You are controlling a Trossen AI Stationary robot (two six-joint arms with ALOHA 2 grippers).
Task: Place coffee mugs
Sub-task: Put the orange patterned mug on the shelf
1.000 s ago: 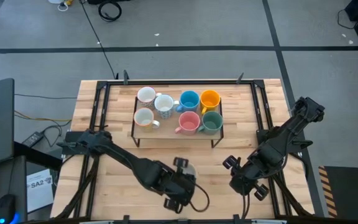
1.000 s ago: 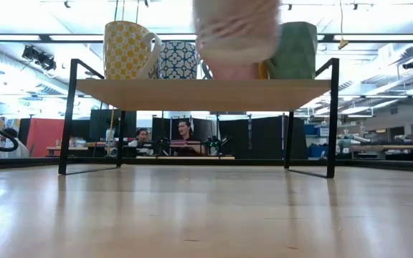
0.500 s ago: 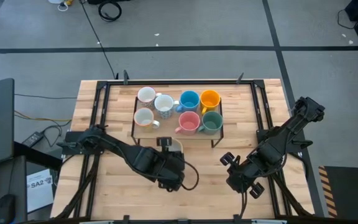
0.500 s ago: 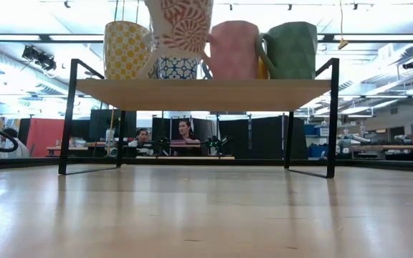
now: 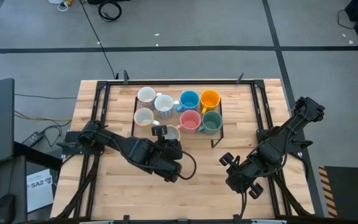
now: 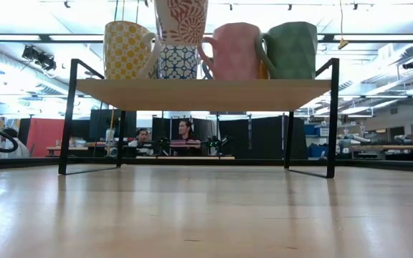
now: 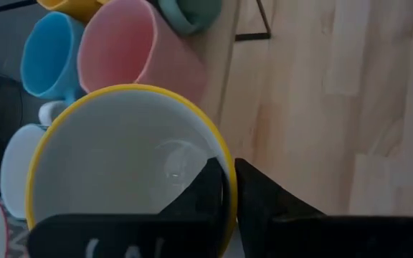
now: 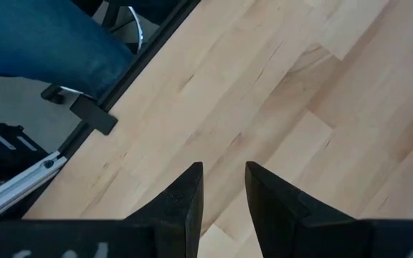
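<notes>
Your left end effector [image 7: 226, 188] is clamped on the rim of a yellow-rimmed patterned mug [image 7: 113, 165], carried upright with its mouth up, just over the shelf's [image 6: 203, 93] front row between the cream mug [image 5: 143, 117] and pink mug [image 5: 189, 121]. Next, I'd lower it straight into that gap, then release. Your right end effector [image 8: 222, 188] waits partly open and empty over the surface [image 8: 300, 93].

High view straight down on the table [image 5: 104, 186], low view level, both sharing the rack [image 6: 206, 94], wrist views close, perhaps angled downward.
</notes>
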